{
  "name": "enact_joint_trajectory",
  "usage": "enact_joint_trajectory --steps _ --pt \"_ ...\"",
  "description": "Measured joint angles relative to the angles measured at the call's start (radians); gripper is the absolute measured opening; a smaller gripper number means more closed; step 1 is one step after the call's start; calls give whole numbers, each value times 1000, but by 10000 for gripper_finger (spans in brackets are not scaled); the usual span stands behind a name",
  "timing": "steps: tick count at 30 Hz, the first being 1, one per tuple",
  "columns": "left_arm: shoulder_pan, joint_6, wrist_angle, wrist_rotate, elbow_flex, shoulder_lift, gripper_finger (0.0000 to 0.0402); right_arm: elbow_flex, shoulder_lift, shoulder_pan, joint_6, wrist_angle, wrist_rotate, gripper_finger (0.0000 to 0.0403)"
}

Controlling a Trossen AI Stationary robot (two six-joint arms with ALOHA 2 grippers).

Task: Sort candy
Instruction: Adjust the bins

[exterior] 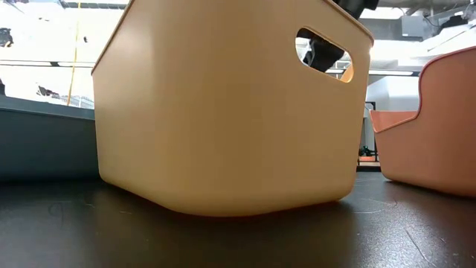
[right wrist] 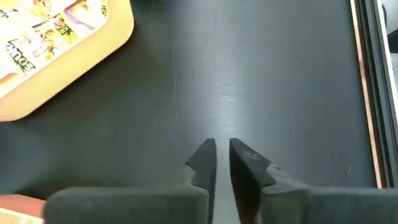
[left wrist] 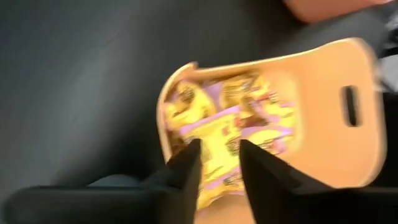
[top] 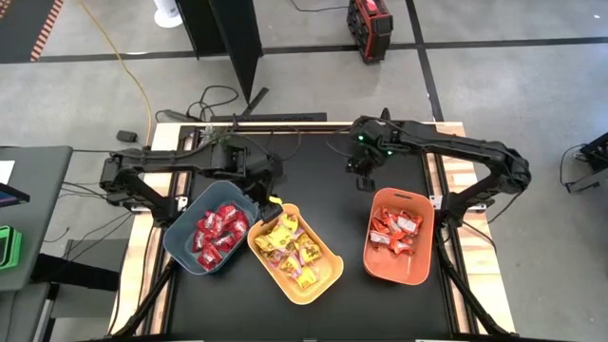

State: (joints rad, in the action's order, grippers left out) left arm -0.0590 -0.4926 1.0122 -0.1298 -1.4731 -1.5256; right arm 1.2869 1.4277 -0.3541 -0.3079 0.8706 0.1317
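Nearest the front edge of the black counter sat three bins: a blue-grey bin of deep red candy, a yellow bin of yellow candy touching it, and an orange bin of orange-red candy apart to the right. Bare counter lay open behind them. The left gripper hung over the yellow bin's rear corner, fingers slightly apart, empty. The right gripper hovered above bare counter behind the orange bin, fingers nearly together, gripping nothing
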Motion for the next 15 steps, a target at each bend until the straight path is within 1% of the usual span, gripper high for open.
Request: enact_joint_trajectory --steps 2,4,7,9,11,15 --pt "-1 2 45 19 1 -27 149 2 -2 -2 18 -8 1 92" --pt "-1 18 55 21 2 -63 185 17 -2 -11 27 -16 1 108" --pt "-1 58 53 16 2 -116 221 51 -3 -18 38 -21 1 134" --pt "-2 62 55 10 2 -149 232 73 -3 -22 38 -18 1 152" --pt "-5 62 63 4 2 -176 234 95 -3 -22 41 -11 1 167" --pt "-6 79 66 4 2 -213 223 127 -3 -22 40 -13 1 185"
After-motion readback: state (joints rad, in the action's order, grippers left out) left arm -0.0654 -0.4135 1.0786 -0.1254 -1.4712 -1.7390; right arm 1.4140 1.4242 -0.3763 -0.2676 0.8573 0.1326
